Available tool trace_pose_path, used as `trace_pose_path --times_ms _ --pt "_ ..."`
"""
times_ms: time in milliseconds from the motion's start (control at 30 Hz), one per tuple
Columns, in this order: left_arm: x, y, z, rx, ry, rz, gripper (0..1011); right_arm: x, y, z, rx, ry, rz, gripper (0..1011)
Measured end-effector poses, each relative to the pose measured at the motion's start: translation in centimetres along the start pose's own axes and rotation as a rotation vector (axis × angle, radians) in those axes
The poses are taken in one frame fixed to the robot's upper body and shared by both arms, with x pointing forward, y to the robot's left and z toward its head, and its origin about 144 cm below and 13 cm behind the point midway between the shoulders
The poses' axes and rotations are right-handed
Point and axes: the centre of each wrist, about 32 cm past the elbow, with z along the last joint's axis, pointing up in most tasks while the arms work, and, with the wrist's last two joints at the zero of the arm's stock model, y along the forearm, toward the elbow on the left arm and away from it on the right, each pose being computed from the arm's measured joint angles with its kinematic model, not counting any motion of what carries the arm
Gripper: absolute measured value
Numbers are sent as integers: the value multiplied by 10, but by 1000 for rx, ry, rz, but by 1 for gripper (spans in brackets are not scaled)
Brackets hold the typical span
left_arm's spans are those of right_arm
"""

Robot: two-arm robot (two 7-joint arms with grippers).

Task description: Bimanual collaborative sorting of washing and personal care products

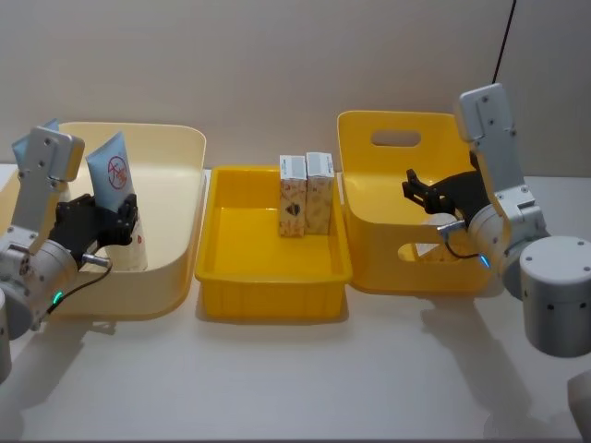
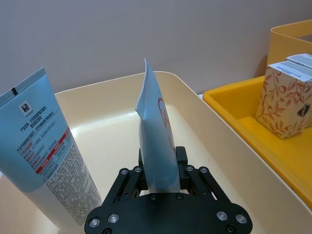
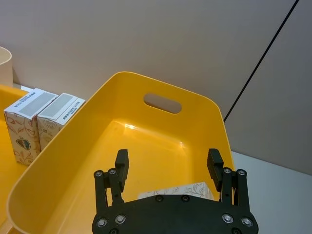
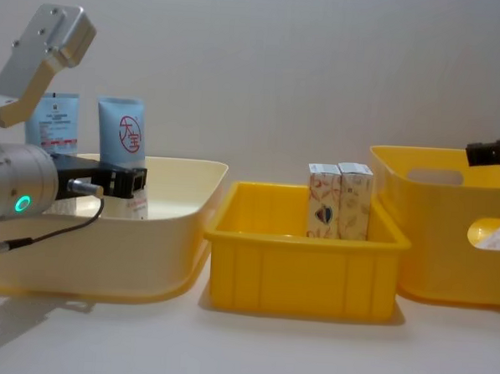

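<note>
My left gripper [image 1: 118,220] is shut on a pale-blue squeeze tube [image 2: 155,131] with a red logo, held upright inside the cream bin [image 1: 175,140]. A second blue tube [image 2: 39,156] stands beside it in the same bin, and both tubes rise above the rim in the chest view [image 4: 123,134]. Two cream cartons with an orange pattern [image 1: 306,192] stand together in the shallow yellow tray [image 1: 272,279]. My right gripper [image 3: 168,158] hangs open over the deep yellow bin [image 1: 369,129], holding nothing. Another patterned carton [image 3: 183,189] lies on that bin's floor below it.
The three containers stand side by side on a pale table: cream bin at left, yellow tray in the middle, handled yellow bin at right. Bare table [image 1: 277,378] lies in front of them. A plain wall stands close behind.
</note>
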Motion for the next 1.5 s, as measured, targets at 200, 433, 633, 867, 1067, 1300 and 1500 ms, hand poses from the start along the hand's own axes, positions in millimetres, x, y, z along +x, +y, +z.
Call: trace_pose_path --times_ms 200,433,633,867,1067,1300,1500 --pt "0 0 0 0 0 0 312 0 0 0 0 0 0 1001" --pt "0 0 0 0 0 0 312 0 0 0 0 0 0 1001" --pt "0 0 0 0 0 0 313 0 0 0 0 0 0 1001" --pt "2 -1 2 -16 -14 -16 312 0 0 0 0 0 0 1001" --pt "5 -2 8 -59 -35 -40 312 0 0 0 0 0 0 1001" --pt "8 -3 19 -138 -59 -88 312 0 0 0 0 0 0 1001" --pt "11 -4 27 -196 -59 -128 312 0 0 0 0 0 0 1001"
